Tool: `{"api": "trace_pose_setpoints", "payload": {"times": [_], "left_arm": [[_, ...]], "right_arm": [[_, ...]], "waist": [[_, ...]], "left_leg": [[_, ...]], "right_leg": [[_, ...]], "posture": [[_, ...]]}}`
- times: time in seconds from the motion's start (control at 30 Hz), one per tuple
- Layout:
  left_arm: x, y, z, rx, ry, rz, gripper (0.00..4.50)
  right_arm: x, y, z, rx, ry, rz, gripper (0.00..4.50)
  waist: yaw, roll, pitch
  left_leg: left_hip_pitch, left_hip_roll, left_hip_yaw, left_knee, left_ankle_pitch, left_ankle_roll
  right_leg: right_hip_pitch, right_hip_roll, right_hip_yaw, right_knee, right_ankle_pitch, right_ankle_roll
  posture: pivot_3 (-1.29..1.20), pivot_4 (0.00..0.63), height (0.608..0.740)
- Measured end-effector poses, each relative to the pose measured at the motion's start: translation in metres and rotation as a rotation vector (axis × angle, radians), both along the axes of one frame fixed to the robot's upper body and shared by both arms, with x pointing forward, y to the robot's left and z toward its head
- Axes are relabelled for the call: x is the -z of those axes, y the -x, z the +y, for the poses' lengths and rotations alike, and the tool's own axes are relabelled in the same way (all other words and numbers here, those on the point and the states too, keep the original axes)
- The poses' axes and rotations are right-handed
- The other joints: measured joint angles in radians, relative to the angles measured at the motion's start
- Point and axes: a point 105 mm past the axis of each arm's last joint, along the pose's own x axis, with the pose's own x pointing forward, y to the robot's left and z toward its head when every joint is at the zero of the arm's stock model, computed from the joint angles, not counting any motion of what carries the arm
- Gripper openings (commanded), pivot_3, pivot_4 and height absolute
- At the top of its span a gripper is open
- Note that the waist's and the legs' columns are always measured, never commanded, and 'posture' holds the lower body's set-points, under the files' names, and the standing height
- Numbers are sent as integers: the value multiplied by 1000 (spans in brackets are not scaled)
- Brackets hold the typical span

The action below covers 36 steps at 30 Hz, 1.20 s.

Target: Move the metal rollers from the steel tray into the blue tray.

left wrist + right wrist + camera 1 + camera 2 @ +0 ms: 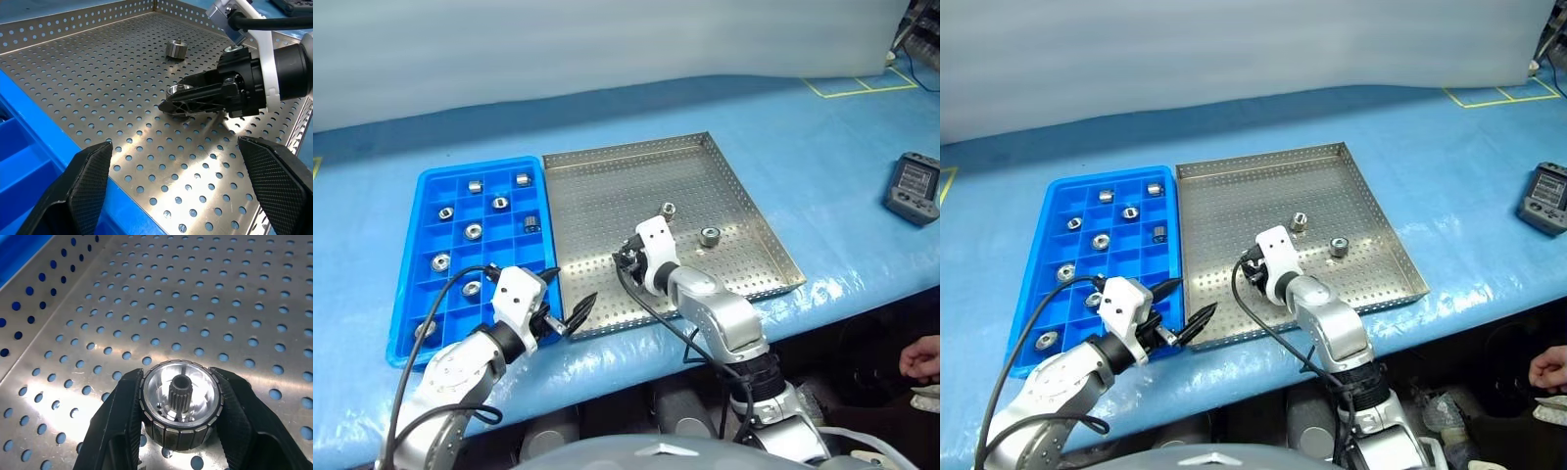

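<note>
Blue padded table covering (822,147) across the whole work surface, with a pale curtain behind and a grey handheld device (914,188) out at 3 o'clock.

Left to right:

- Blue tray (411,294) at 9 o'clock, long side butted against the steel tray. Nine rollers already dropped in separate compartments, e.g. one in the top row (475,185).
- Left gripper (568,315) parked over the seam between the two trays, at 7 o'clock of the steel tray. Fingers (85,181) spread wide, nothing between them, nothing touched.
- Steel tray (607,196) in the centre. Three rollers left inside.
- Right gripper (180,416) low over the tray floor, near its front-left area. Jaws closed around one roller (181,404), one pad on each side of the rim; hub and hole facing up, so axis upright. Roller apparently resting on or just above the perforated floor; contact with the floor not certain.
- Two loose rollers further right: one (669,209) at 1 o'clock of the right gripper, one (710,236) at 2 o'clock, apart from each other.

Judgement for the coming move: gripped roller to be lifted clear of the low rim, then carried toward 9 o'clock into an empty compartment. Right arm nearer to every remaining roller; left arm nearer to the blue tray.
</note>
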Motion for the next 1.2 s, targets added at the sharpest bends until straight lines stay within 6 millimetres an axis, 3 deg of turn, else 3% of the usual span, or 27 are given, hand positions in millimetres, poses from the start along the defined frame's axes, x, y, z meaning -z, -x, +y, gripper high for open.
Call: {"api": "trace_pose_setpoints", "payload": {"times": [0.2,0.33,0.43,0.67,0.87,1.07,1.2], "left_arm": [[-5,-2,7,-88,38,-33,4500],[-21,-6,21,-204,57,-114,4500],[-30,-7,40,-327,58,-158,4500],[-38,11,77,-570,11,-196,4500],[-35,30,87,-667,-4,-171,4500],[-37,34,83,-677,2,-182,4500],[-38,33,79,-669,13,-185,4500]], "right_arm": [[-42,-4,21,-91,-16,-121,1712],[-84,-14,54,-178,-75,-238,1712],[-100,-16,82,-266,-108,-286,1712],[-89,-18,125,-412,-114,-276,1712],[-64,-23,129,-448,-96,-232,1712],[-43,-28,126,-439,-70,-185,1712],[-42,-30,128,-454,-68,-199,1712]], "waist": [[6,0,0],[18,0,0],[31,0,0],[88,-1,0],[134,-1,0],[152,-1,0],[151,0,0]], "left_leg": [[0,0,0,0,0,0],[-1,1,-2,0,0,0],[-1,1,-3,-2,0,0],[-10,0,-5,-6,3,-6],[-9,0,-10,-11,5,-9],[-8,0,-17,-17,9,-15],[-6,0,-19,-17,10,-17]], "right_leg": [[-2,0,0,1,0,0],[-2,1,-1,2,0,-1],[-2,1,-2,1,1,-4],[-12,0,-6,1,4,-6],[-12,-1,-10,0,-1,-12],[-11,0,-16,2,-3,-15],[-10,1,-17,4,-6,-13]], "posture": [[81,150,740],[141,150,740],[186,150,740],[319,150,740],[373,150,740],[369,150,740],[365,150,740]]}}
